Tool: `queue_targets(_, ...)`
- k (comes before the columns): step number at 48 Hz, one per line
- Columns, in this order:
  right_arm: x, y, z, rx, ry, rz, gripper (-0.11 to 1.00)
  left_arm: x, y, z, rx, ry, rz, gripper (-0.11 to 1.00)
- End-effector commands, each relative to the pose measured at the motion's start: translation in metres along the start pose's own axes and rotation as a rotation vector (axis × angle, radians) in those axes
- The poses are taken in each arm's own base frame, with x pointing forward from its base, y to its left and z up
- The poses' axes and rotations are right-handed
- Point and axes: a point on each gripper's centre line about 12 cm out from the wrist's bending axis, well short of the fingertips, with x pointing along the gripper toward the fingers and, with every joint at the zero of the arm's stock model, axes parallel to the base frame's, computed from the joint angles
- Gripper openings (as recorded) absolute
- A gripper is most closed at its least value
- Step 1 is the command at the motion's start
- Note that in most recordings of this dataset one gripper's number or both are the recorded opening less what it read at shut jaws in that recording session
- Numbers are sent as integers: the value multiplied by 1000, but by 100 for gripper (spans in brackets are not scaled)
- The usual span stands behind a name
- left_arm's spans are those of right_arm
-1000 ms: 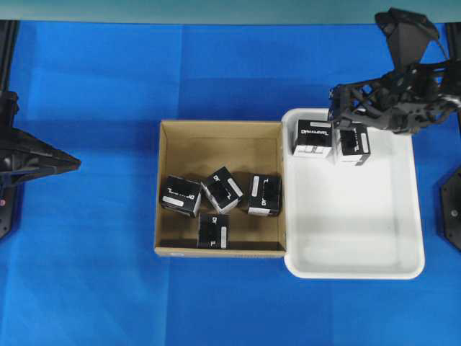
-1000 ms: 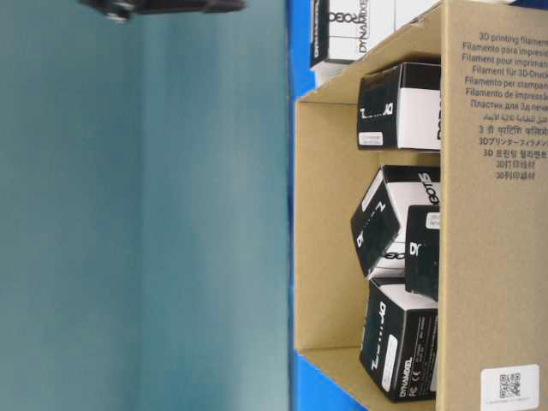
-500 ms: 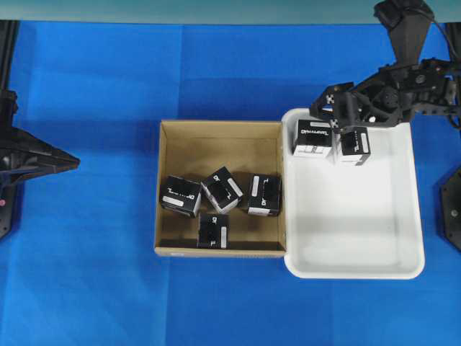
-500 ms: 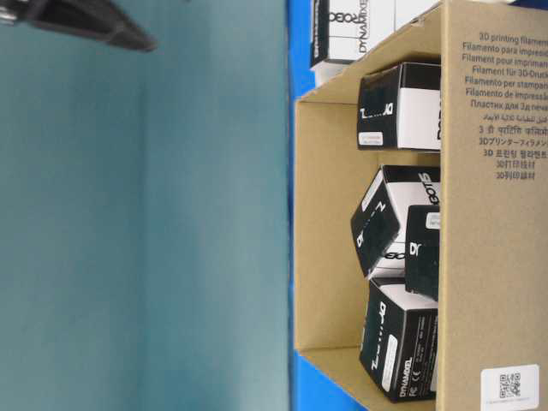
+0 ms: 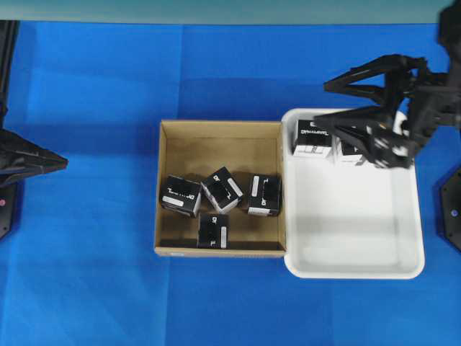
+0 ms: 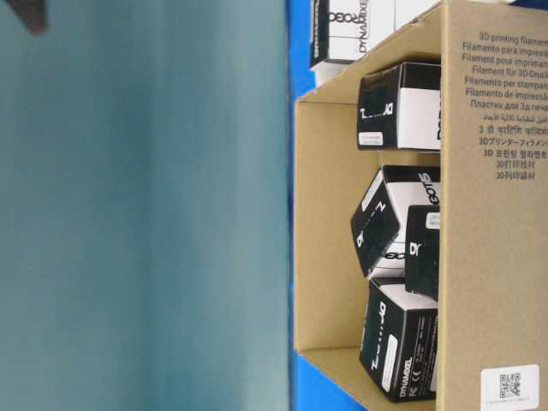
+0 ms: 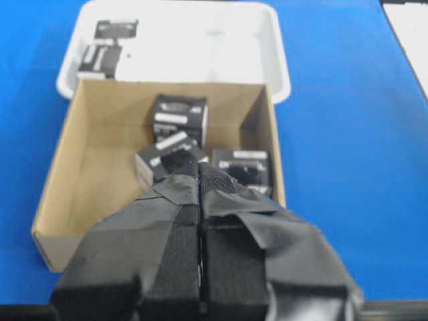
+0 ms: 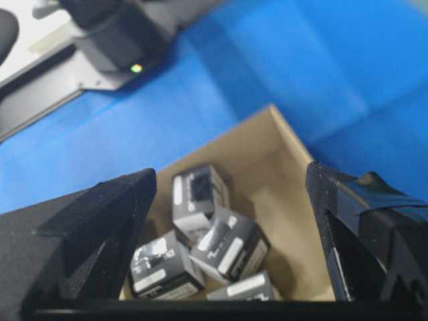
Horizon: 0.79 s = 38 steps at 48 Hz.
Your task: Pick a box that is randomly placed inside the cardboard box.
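Right fingers spread wide (empty), hiding a tray box; left fingers pressed together

Overhead looks straight down; both wrist views, one seemingly blurred, share the cardboard box

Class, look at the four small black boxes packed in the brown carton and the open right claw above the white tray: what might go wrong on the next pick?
1. The boxes in the cardboard box touch one another, so the right claw, open and empty, may nudge a neighbour or find no gap.
2. The box near the carton wall leaves little finger room.
3. Crossing over, the arm could clip the white tray rim.
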Motion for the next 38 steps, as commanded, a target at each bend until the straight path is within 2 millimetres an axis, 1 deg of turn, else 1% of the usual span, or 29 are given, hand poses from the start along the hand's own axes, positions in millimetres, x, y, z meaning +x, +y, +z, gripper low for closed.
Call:
queue_targets(1, -11, 9, 6, -80, -47, 42, 95, 0, 0, 5, 1, -15, 2, -7)
queue_targets(9, -32, 19, 11, -212, -101, 89, 95, 0, 1, 6, 1, -18, 3, -7)
queue_targets(19, -52, 27, 12, -321, -156, 132, 95, -4, 0, 9, 1, -38, 3, -7)
queue_targets(28, -63, 28, 5, -354, -157, 155, 95, -7, 0, 12, 1, -58, 3, -7)
queue_targets(38, -69, 26, -2, -359, -143, 158, 95, -12, 0, 17, 0, -83, -2, -7)
